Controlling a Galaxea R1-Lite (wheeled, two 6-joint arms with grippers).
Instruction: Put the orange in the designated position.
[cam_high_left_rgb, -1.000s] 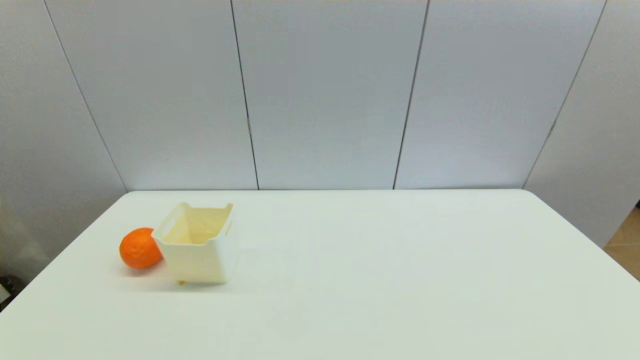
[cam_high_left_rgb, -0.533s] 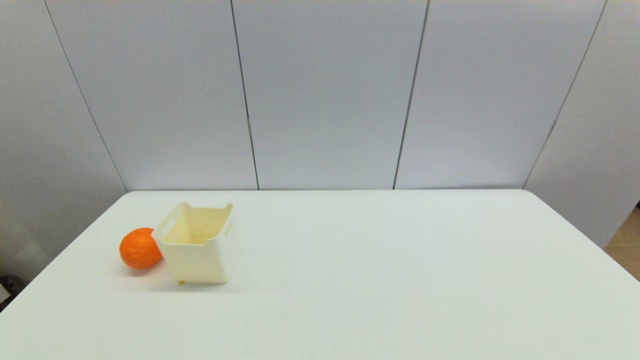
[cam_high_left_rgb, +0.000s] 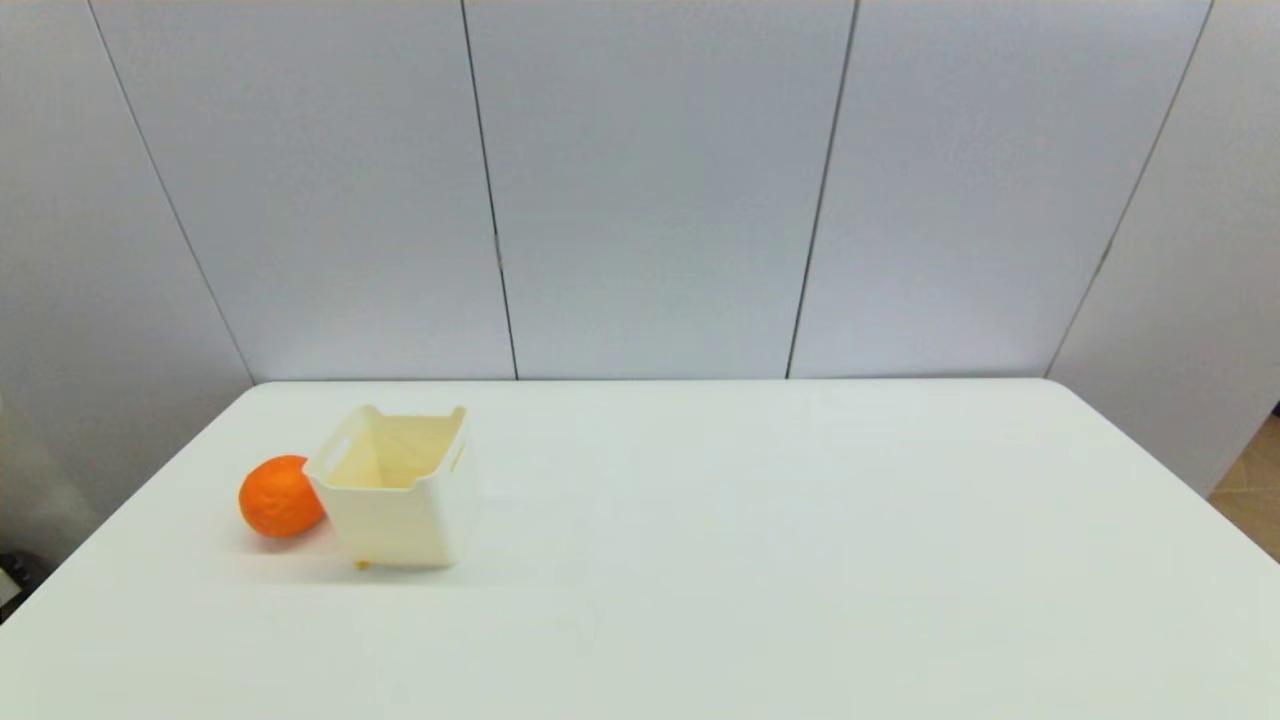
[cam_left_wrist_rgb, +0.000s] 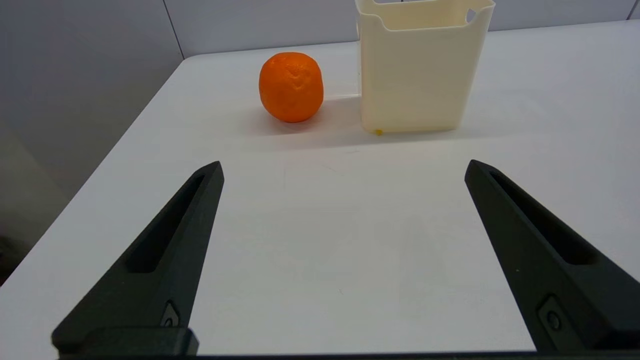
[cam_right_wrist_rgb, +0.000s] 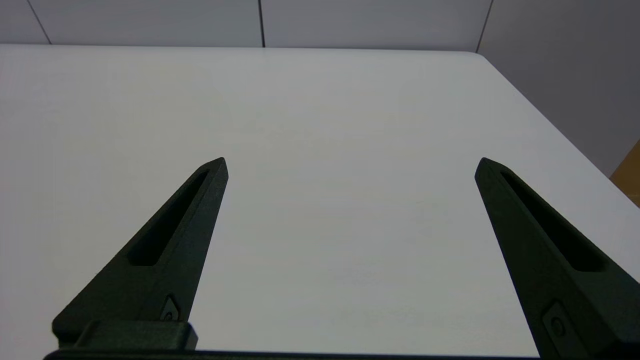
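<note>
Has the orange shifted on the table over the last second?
No. In the head view the orange sits on the robot's left of the cream bin, at the same spot against the bin's wall as before.

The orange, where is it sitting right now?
In the head view the orange sits on the white table, on the robot's left, just left of the cream bin.

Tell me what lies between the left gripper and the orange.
Nothing: in the left wrist view only bare white table separates the open left gripper from the orange. The cream bin stands beside the orange, off that line.
</note>
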